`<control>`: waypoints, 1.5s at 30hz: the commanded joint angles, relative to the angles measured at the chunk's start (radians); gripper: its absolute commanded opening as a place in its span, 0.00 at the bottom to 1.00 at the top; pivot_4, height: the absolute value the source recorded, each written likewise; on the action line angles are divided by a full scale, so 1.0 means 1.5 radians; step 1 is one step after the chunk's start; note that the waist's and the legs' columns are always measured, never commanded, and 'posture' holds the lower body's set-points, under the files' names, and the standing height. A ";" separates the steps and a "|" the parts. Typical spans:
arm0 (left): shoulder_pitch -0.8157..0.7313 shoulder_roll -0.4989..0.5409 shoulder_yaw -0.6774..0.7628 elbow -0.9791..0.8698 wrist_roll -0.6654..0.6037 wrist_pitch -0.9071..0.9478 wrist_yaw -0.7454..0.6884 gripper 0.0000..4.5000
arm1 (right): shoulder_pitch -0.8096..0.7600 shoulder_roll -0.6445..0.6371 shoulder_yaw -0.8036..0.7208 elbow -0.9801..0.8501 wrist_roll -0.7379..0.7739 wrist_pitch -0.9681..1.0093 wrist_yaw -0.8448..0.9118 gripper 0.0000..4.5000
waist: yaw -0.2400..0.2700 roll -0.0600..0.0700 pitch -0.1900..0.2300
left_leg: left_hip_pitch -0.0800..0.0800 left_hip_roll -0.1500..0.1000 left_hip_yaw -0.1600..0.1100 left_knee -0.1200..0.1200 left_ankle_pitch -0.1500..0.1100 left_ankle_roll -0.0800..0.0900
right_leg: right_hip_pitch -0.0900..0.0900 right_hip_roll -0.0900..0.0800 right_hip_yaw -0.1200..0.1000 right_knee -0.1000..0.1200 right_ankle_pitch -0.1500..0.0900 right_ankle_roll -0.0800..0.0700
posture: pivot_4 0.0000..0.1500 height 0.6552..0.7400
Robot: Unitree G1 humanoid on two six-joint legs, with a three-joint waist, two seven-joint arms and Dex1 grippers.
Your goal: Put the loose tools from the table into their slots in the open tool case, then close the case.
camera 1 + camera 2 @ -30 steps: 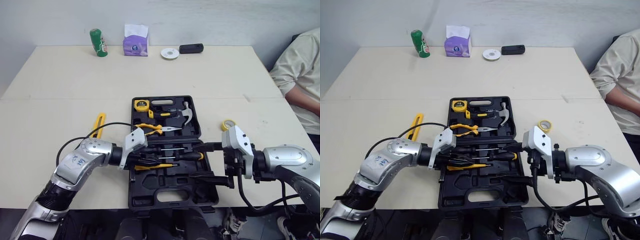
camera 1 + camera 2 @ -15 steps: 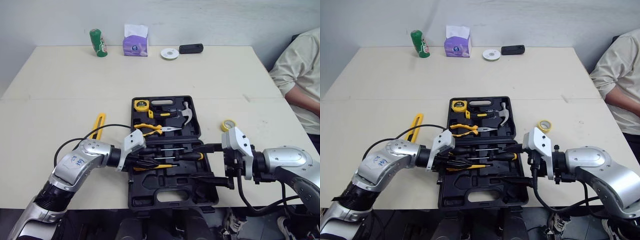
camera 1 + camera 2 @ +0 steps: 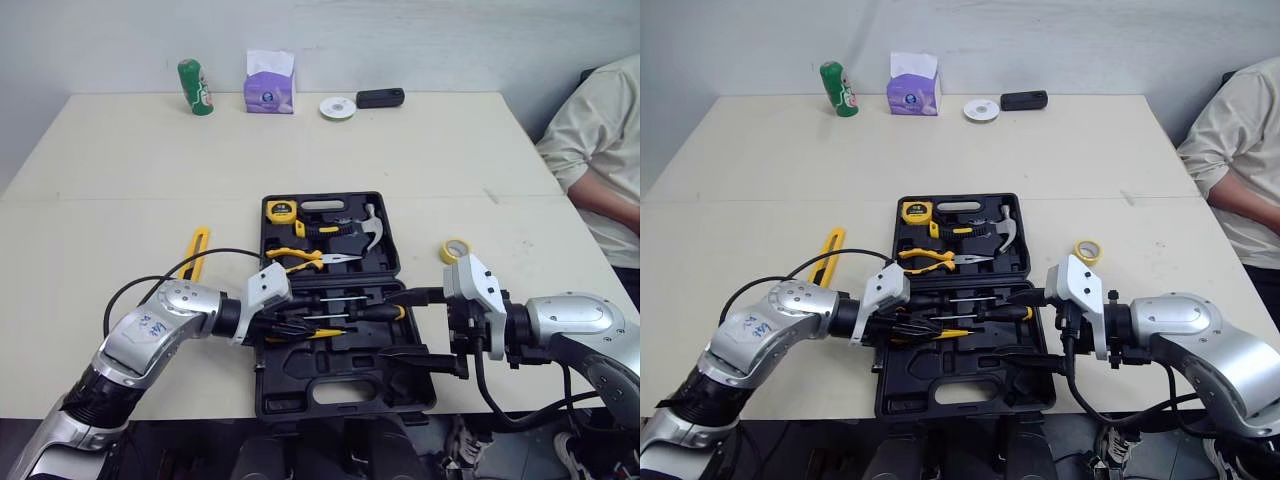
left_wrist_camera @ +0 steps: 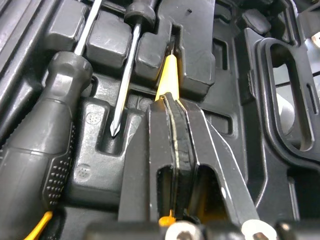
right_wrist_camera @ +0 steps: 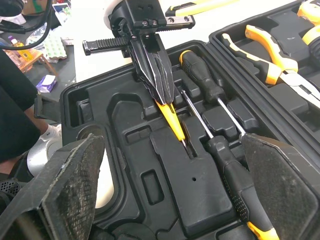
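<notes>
Tool case (image 3: pixel 300 368) lies open; the left end effector (image 3: pixel 287 327) clamps a yellow screwdriver (image 5: pixel 172 120) inside it, while the right end effector (image 3: pixel 405 325) gapes wide at its 3 o'clock edge.

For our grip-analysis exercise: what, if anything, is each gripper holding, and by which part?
Left gripper pinches the small yellow screwdriver by its handle, tip free. Right gripper is open, holding nothing.

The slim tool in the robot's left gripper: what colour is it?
The slim tool is yellow; the right wrist view shows it best.
</notes>
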 commanded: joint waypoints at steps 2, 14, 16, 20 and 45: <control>0.043 0.029 -0.033 0.000 0.034 0.014 0.009 0.01 | -0.003 -0.008 -0.009 -0.022 -0.001 -0.009 0.004 1.00 | -0.001 0.000 0.000 | 0.000 0.000 0.000 0.000 0.000 0.000 | 0.000 0.000 0.000 0.000 0.000 0.000 | 1.00 0.86; 0.061 0.025 -0.013 0.004 0.044 -0.040 0.038 0.01 | -0.011 -0.001 -0.004 -0.015 -0.010 -0.015 0.003 1.00 | 0.001 0.000 -0.001 | 0.001 0.000 0.000 0.000 0.000 0.000 | 0.001 0.000 0.000 0.000 0.000 0.000 | 1.00 0.86; 0.064 0.022 -0.003 -0.002 0.034 -0.040 0.038 0.01 | -0.014 0.000 -0.004 -0.013 -0.013 -0.017 0.005 1.00 | 0.001 0.000 -0.001 | 0.001 0.000 0.000 0.000 0.000 0.000 | 0.001 0.000 0.000 0.000 0.000 0.000 | 1.00 0.86; 0.060 0.011 0.027 -0.010 0.019 -0.059 0.036 0.01 | -0.021 0.006 -0.005 -0.005 -0.018 -0.021 0.002 1.00 | 0.002 0.000 -0.001 | 0.001 0.000 0.000 0.000 0.000 0.000 | 0.001 0.000 0.000 0.000 0.000 0.000 | 1.00 0.86; 0.602 -0.295 0.714 -0.277 -0.178 -0.129 0.383 0.98 | -0.221 0.069 -0.012 0.201 0.004 -0.062 0.090 1.00 | -0.015 0.000 -0.001 | 0.000 0.000 0.000 0.000 -0.002 0.001 | 0.000 -0.001 0.000 -0.002 0.000 0.000 | 1.00 0.86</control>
